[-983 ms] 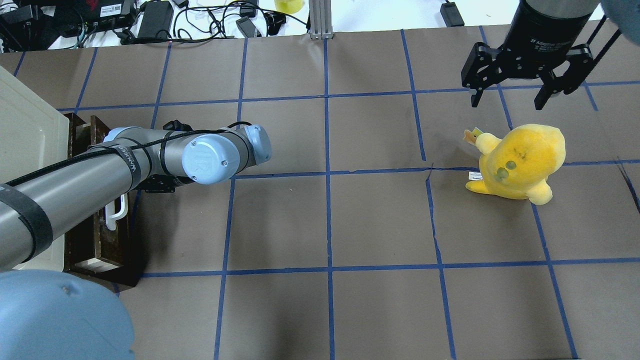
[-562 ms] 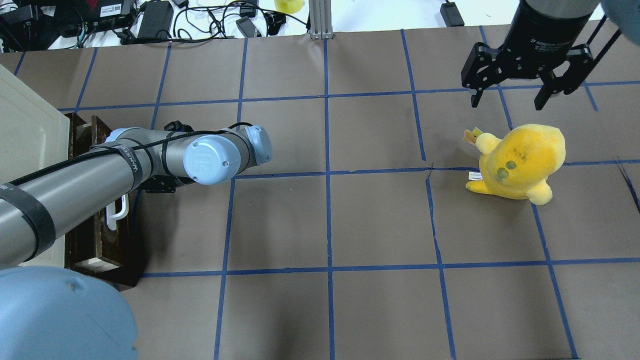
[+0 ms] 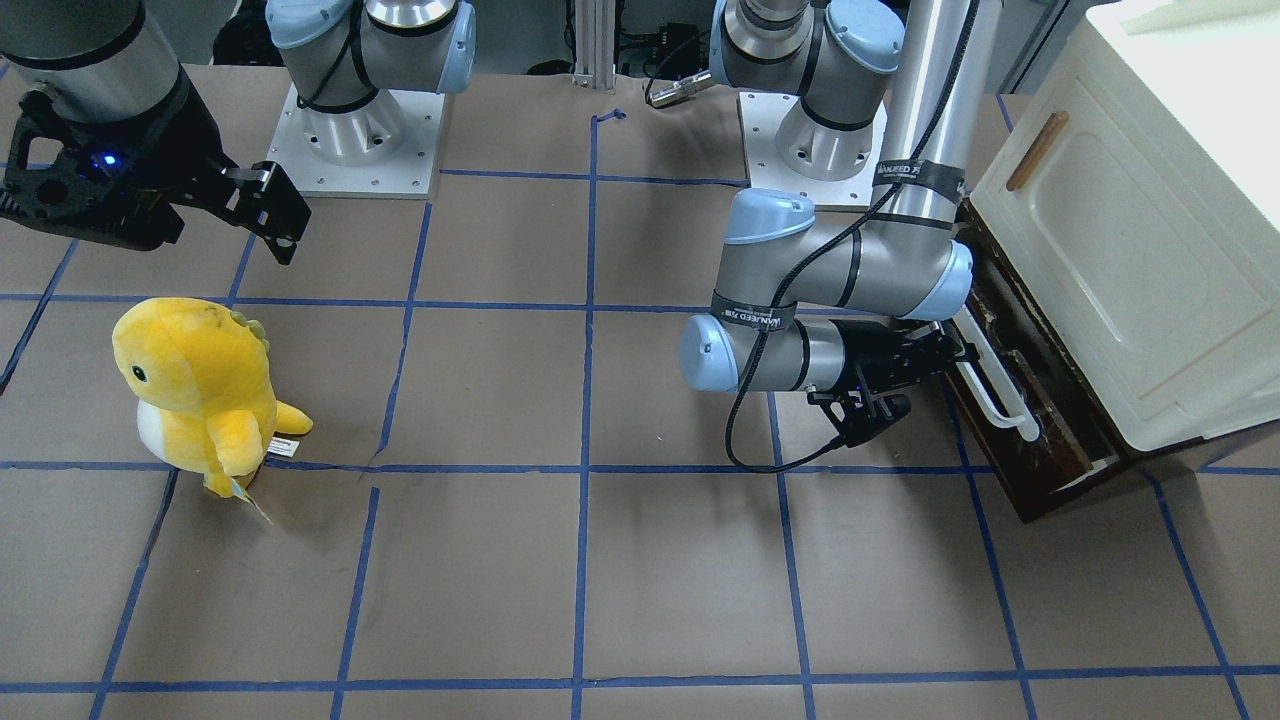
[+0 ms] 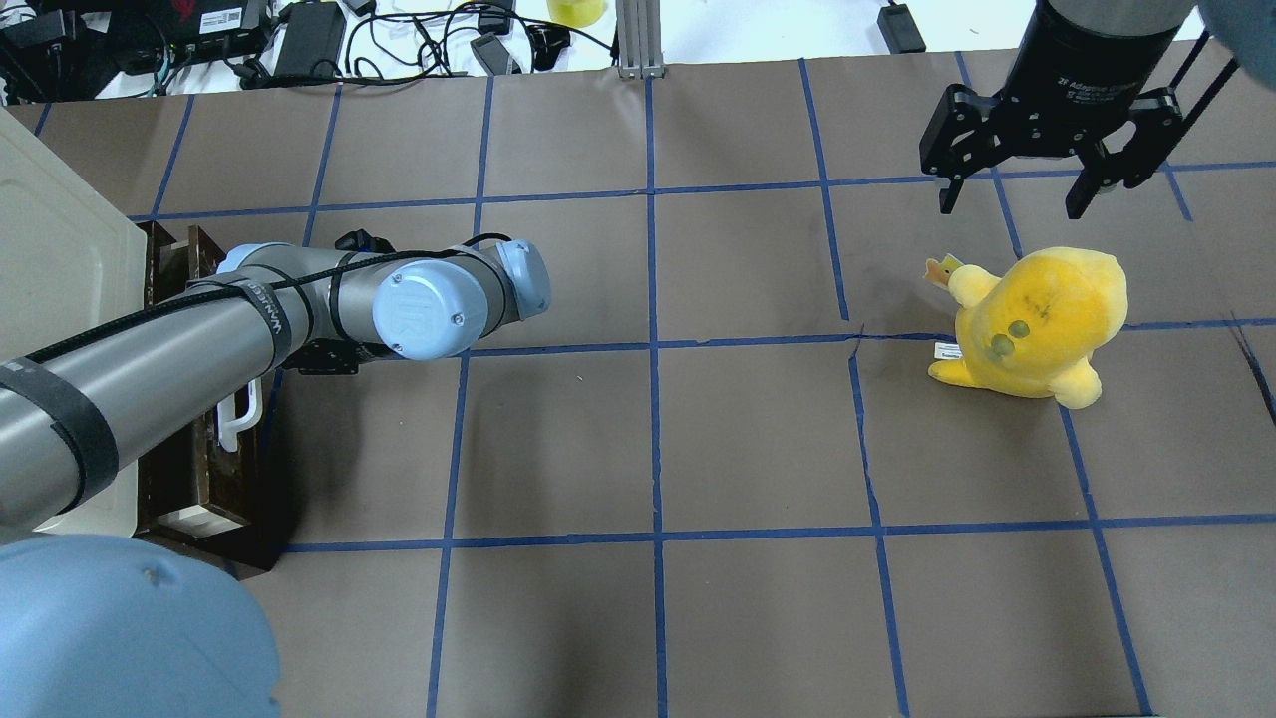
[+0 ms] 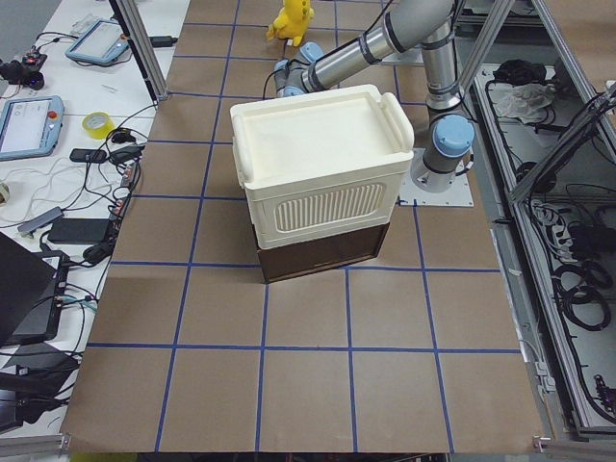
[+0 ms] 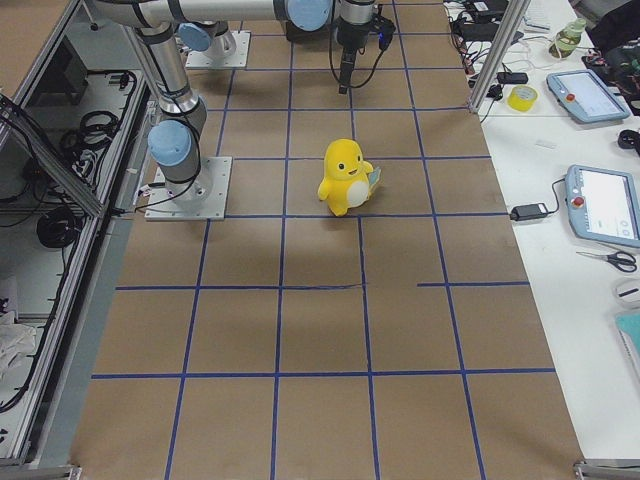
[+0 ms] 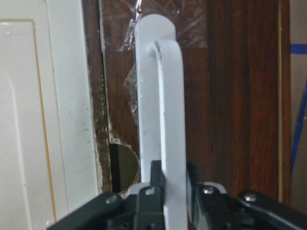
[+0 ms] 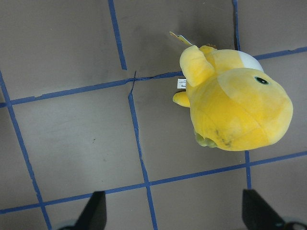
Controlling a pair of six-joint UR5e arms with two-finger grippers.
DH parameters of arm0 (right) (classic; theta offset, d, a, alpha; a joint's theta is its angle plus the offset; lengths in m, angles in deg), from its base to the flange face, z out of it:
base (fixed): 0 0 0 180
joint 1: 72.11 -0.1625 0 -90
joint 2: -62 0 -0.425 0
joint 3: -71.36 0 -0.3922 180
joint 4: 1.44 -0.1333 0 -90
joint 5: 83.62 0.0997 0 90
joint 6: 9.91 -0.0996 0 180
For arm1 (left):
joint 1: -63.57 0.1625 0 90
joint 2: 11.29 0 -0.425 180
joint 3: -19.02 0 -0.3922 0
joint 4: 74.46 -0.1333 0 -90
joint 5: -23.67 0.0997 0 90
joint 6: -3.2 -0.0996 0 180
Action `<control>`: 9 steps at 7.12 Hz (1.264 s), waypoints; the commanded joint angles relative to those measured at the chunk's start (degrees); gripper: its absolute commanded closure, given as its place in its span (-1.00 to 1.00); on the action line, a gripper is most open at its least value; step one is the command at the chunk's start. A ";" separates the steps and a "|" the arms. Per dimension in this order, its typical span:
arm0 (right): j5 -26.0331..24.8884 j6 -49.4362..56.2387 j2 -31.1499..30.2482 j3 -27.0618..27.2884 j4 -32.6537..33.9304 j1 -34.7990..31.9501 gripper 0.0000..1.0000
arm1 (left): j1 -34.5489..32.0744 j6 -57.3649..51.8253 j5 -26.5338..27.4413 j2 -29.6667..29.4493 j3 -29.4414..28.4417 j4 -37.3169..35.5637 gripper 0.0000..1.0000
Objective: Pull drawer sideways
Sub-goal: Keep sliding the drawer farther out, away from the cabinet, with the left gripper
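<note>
The drawer (image 3: 1045, 420) has a worn dark brown front and a long white bar handle (image 3: 990, 385). It sits under the cream cabinet (image 3: 1130, 230) and is pulled out a little; its cream side shows in the overhead view (image 4: 194, 519). My left gripper (image 7: 172, 191) is shut on the white handle (image 7: 165, 120), gripping it near one end, and the fingers (image 7: 156, 184) press both sides of the bar. In the overhead view the arm hides this gripper. My right gripper (image 4: 1017, 204) is open and empty, hovering above the table beyond a yellow plush toy.
A yellow plush toy (image 4: 1037, 319) stands on the brown paper table on my right and also shows in the right wrist view (image 8: 235, 105). The cabinet door has a small wooden handle (image 3: 1035, 150). Cables and power bricks (image 4: 309, 35) lie past the far edge.
My left arm has shifted slightly to the right with the handle, but the drawer front has not come out further. The right arm has not moved.
</note>
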 commanded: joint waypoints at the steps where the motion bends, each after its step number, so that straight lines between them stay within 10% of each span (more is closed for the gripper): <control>1: 0.00 0.00 0.00 0.00 0.00 -0.03 -1.00 | -0.89 0.06 -0.34 -0.62 -0.14 -0.17 1.00; 9: 0.00 0.00 0.00 0.00 0.00 -0.03 -1.00 | -2.48 0.06 -0.52 -0.97 -1.46 -0.17 1.00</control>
